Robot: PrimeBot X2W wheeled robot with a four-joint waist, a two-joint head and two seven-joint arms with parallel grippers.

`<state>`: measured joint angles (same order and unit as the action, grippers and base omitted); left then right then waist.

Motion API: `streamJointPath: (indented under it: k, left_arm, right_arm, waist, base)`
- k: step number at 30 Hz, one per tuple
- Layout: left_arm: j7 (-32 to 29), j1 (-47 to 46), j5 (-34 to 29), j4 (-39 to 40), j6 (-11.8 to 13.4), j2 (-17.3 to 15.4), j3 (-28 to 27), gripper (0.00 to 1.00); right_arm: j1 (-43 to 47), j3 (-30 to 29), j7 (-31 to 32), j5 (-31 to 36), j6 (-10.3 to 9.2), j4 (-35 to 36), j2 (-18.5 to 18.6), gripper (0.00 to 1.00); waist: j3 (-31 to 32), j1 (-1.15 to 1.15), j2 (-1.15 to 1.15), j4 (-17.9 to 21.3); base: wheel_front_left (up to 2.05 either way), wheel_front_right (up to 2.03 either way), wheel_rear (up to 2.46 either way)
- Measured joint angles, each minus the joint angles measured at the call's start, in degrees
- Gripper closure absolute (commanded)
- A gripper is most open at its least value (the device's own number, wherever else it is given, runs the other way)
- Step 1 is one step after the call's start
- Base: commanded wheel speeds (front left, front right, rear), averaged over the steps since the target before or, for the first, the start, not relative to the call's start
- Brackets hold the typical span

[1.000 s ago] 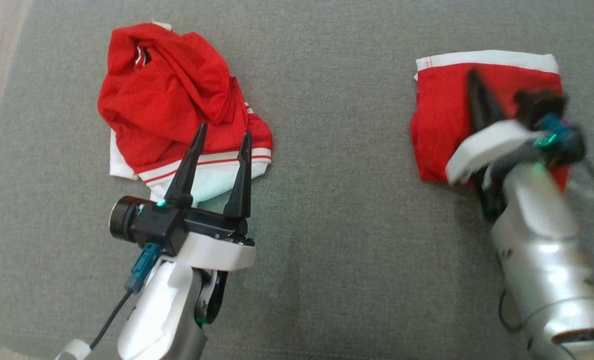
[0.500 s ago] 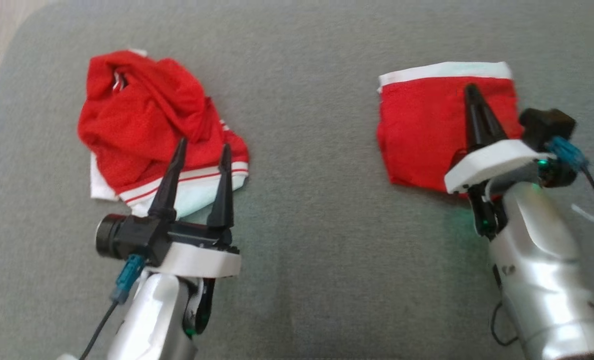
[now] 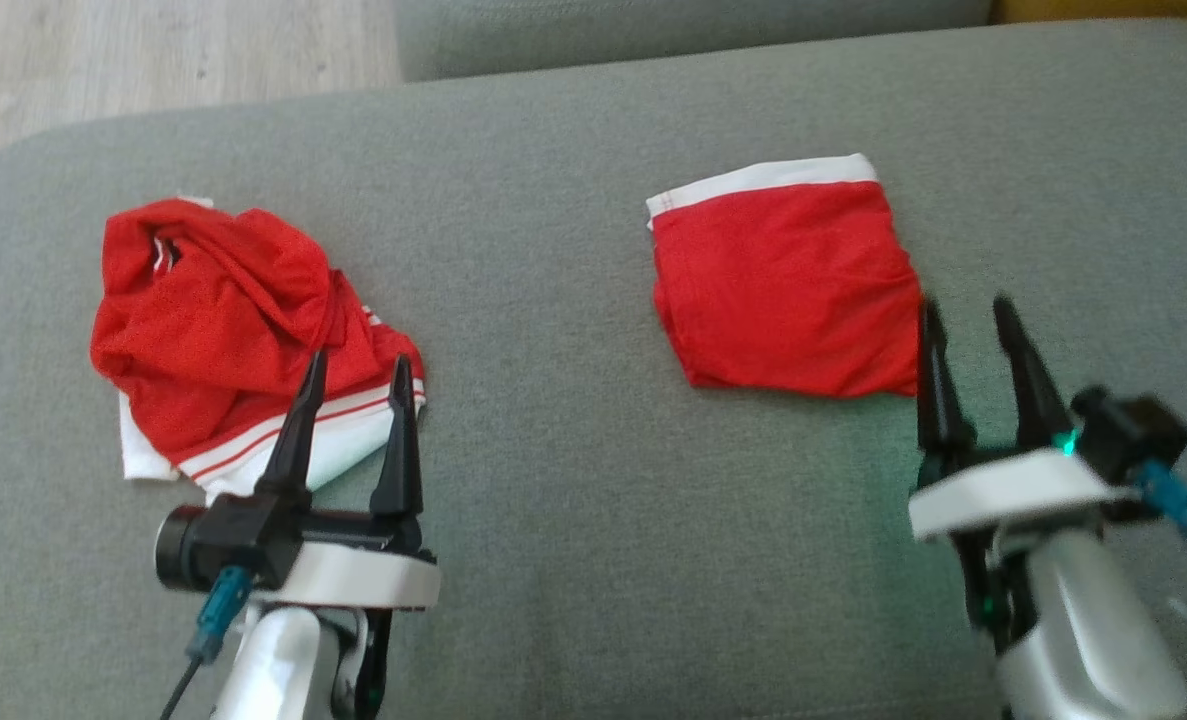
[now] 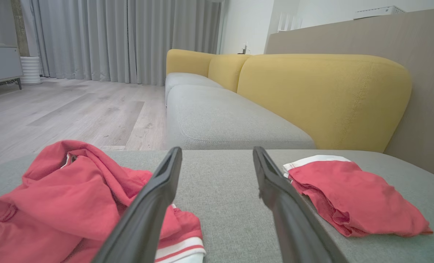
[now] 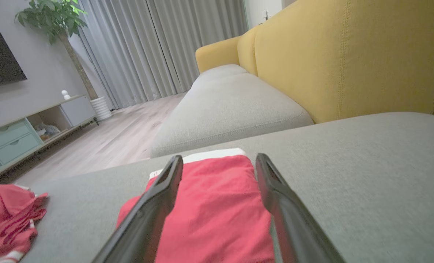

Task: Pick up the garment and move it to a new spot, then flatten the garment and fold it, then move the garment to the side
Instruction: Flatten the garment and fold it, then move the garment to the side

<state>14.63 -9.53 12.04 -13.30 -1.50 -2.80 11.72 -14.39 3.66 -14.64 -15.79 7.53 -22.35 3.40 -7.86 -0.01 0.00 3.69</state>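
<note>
Folded garment [image 3: 783, 290]: red fabric, white-banded along its far edge. Folded into a compact, roughly square packet, lying flat on the grey cushion [image 3: 573, 500], right of the cushion's middle. Near edge slightly wavy; layers show along the left side. Surface mostly smooth, with a few shallow creases.

Crumpled garment [image 3: 218, 320]: red mesh-like fabric with white panel and red-and-white striped trim at its near edge. Unfolded, bunched in a loose heap with deep folds, resting near the cushion's left end. The two lie well apart on the cushion.
</note>
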Motion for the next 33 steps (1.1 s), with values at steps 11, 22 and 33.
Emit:
streamJointPath:
  k: [11,22,33]
  left_arm:
    - [0.0,1.9,0.0,-0.8,-0.1,0.0,-0.5,0.0]
    - [0.0,1.4,0.0,-0.5,-0.5,0.1,0.8,0.0]
    - [0.0,-3.2,0.1,-0.7,-0.5,0.1,3.7,0.0]
  right_arm:
    - [5.2,0.0,0.0,1.8,0.0,1.1,-0.4,0.0]
    - [-6.2,-6.4,4.7,2.3,0.0,-7.8,-0.6,0.0]
    - [-21.9,-16.2,16.6,11.6,0.0,-27.0,-0.5,0.0]
  waist:
    - [1.6,0.0,0.0,0.4]
    - [-2.2,0.02,0.0,-1.9]
    - [-7.5,0.02,0.0,-6.3]
  base:
    - [0.0,0.0,0.0]
    - [0.0,0.0,0.0]
    - [0.0,0.0,0.0]
